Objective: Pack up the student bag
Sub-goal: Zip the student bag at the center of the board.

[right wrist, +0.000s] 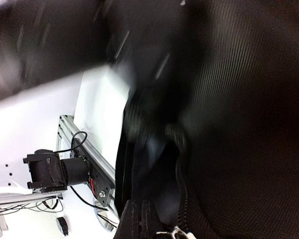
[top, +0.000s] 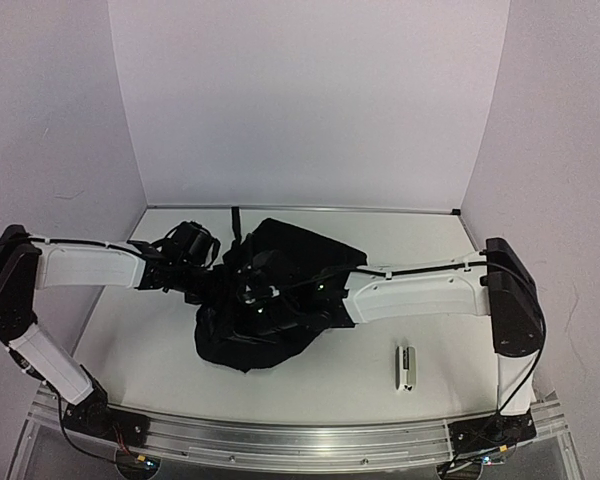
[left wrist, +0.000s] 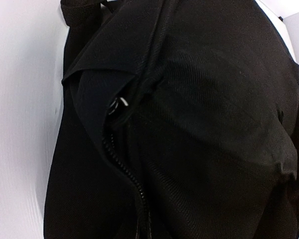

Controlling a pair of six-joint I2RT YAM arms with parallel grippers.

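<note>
The left arm bends at its elbow by the left wall and stretches its forearm rightward, its tool [top: 202, 283] closed against the left edge of the student bag [top: 305, 250]. The right arm reaches leftward from a raised elbow, its tool [top: 263, 303] pressed together at the bag's middle. Whether either tool pinches fabric I cannot tell. The bag lies in a crumpled black heap mid-worktop [top: 380, 395], with a zipper [left wrist: 122, 169] running below a small metal ring [left wrist: 117, 104].

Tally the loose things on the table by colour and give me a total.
Black: 1, the student bag
White and grey: 1, a small oblong item, too small to identify
Total: 2
</note>
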